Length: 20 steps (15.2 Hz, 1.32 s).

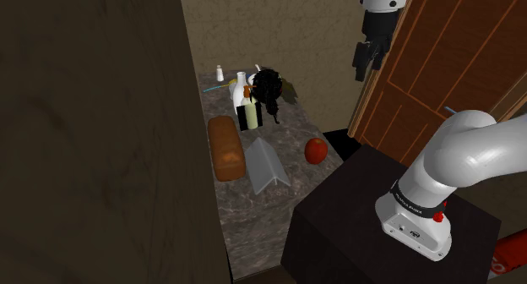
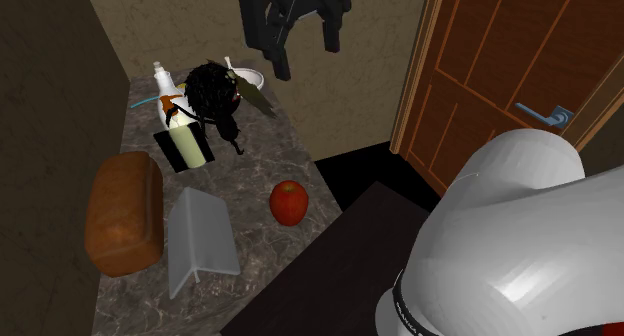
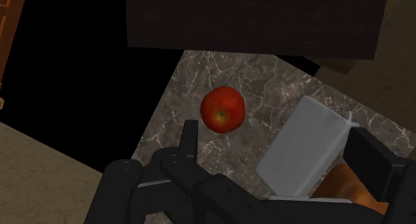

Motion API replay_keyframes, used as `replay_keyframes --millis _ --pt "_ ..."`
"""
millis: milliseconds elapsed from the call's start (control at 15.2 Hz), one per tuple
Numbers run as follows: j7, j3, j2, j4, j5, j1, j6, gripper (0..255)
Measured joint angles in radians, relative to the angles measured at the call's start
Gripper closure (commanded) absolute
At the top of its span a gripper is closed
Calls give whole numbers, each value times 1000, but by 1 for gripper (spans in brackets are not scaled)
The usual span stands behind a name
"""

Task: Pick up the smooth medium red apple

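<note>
Apple on the table, my end effector up high and empty

Fingers are spread apart, gripping nothing. The red apple sits on the marbled table near the edge by my stand, beside a grey folded sheet and a bread loaf.

red apple sits alone on the marbled counter, near its edge.
</note>
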<state>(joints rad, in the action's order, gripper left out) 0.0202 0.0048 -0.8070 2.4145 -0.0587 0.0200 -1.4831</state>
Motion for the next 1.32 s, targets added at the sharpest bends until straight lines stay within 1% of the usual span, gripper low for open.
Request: replay_keyframes --millis 132,462,792,990,1320 --pt "3 -2 3 13 0 -2 -16 0" --pt "42 -10 47 131 1 -21 -186 0" --pt "91 -12 137 236 6 -39 -390 0" --pt "118 -15 202 280 8 -49 -506 0" --pt "155 -27 393 323 5 -72 -749 0"
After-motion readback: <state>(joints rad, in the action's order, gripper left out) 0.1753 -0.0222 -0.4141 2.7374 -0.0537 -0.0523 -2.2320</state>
